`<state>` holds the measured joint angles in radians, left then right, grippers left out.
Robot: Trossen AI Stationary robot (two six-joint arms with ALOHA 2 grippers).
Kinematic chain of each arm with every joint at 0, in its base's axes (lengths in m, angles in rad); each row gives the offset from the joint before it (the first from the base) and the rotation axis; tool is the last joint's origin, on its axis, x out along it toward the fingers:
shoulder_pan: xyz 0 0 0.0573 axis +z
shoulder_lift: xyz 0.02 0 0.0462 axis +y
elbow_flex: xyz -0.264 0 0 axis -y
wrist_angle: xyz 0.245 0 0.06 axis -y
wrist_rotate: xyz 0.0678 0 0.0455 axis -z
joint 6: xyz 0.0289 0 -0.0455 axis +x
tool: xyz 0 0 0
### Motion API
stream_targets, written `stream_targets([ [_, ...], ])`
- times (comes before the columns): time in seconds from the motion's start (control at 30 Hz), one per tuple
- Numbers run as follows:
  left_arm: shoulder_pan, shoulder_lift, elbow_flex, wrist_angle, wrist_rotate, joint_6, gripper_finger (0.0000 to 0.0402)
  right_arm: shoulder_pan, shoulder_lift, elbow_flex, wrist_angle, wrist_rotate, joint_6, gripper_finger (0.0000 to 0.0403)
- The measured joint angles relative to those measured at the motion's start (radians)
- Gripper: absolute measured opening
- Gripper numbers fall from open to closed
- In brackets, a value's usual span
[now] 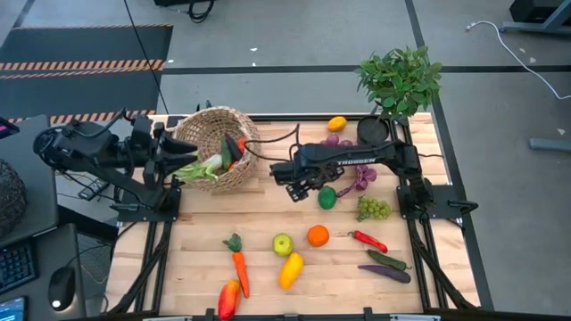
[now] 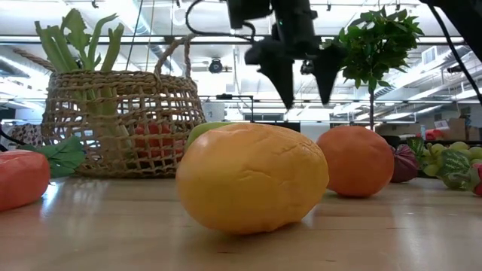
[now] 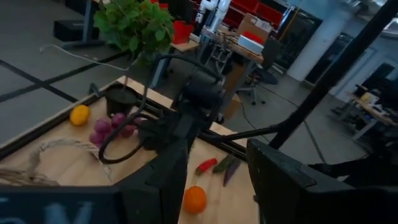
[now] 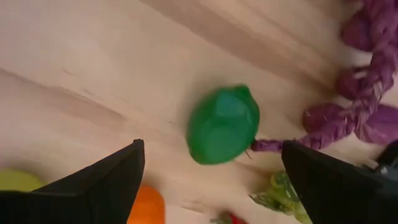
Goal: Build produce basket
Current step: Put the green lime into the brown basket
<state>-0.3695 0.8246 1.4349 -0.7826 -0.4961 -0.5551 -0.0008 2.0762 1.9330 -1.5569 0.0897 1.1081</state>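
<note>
The tan wicker basket (image 1: 217, 145) stands upright at the table's far left (image 2: 120, 124), with a leek (image 1: 198, 168) and red and orange produce inside. My left gripper (image 1: 178, 153) is open just left of the basket's rim (image 3: 217, 180) and touches nothing. My right gripper (image 1: 302, 189) hangs open above the table (image 2: 303, 79). It is over and slightly left of a green lime (image 4: 222, 124) that lies on the wood (image 1: 327, 197). Purple onions (image 4: 367, 99) lie just beyond the lime.
Loose produce lies on the near half: carrot (image 1: 239, 263), red mango (image 1: 228, 299), yellow mango (image 1: 291, 269), green apple (image 1: 283, 243), orange (image 1: 318, 235), chili (image 1: 368, 241), cucumber (image 1: 385, 259), eggplant (image 1: 384, 273), green grapes (image 1: 374, 208). A lemon (image 1: 336, 124) and a potted plant (image 1: 400, 80) are at the far edge.
</note>
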Motion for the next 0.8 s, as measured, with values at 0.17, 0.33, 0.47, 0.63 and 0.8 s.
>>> stream_targets([
  [0.17, 0.0, 0.0, 0.0, 0.0, 0.064, -0.006, 0.0172, 0.008, 0.0, -0.083, 0.016, -0.007, 0.021, 0.0398],
  [0.33, 0.0, 0.0, 0.0, -0.001, 0.097, -0.011, 0.0172, 0.007, 0.0, -0.162, 0.037, -0.05, 0.043, 0.0398],
  [0.47, 0.0, 0.0, 0.0, -0.009, 0.098, -0.011, 0.0172, 0.008, 0.0, -0.222, 0.071, -0.083, 0.045, 0.0399],
  [0.63, 0.0, 0.0, 0.0, -0.032, 0.098, -0.01, 0.0172, 0.007, 0.0, -0.288, 0.116, -0.091, 0.044, 0.0398],
  [0.8, 0.0, 0.003, 0.0, -0.047, 0.098, -0.011, 0.0172, 0.003, 0.0, -0.331, 0.235, -0.101, 0.004, 0.0396],
])
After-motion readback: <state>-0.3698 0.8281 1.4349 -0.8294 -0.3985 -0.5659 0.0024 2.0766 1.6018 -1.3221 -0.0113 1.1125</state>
